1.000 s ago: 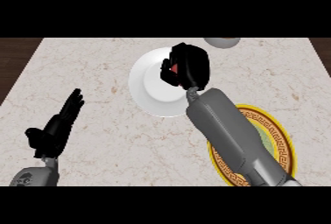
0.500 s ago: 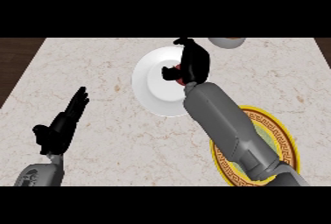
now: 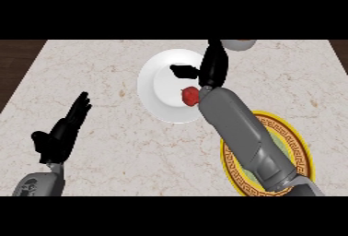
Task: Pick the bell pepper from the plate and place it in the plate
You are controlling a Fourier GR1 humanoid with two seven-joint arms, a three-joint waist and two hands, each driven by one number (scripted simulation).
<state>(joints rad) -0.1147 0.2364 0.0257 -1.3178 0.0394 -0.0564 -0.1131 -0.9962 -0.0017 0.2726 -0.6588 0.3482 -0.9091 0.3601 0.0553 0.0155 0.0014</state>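
Head view, right hand (image 3: pixel 216 64) open — fingers straight, bell pepper (image 3: pixel 191 95) just below wrist

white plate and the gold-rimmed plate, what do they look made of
The white plate looks like glazed ceramic: plain, smooth, evenly white, though it could be plastic. The gold-rimmed plate also looks like glazed ceramic: a yellow band with a dark key pattern circles its rim, probably printed or painted rather than metal.

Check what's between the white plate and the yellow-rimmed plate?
Head view: the right forearm crosses the gap between the white plate and the yellow-rimmed plate; otherwise only bare counter shows.
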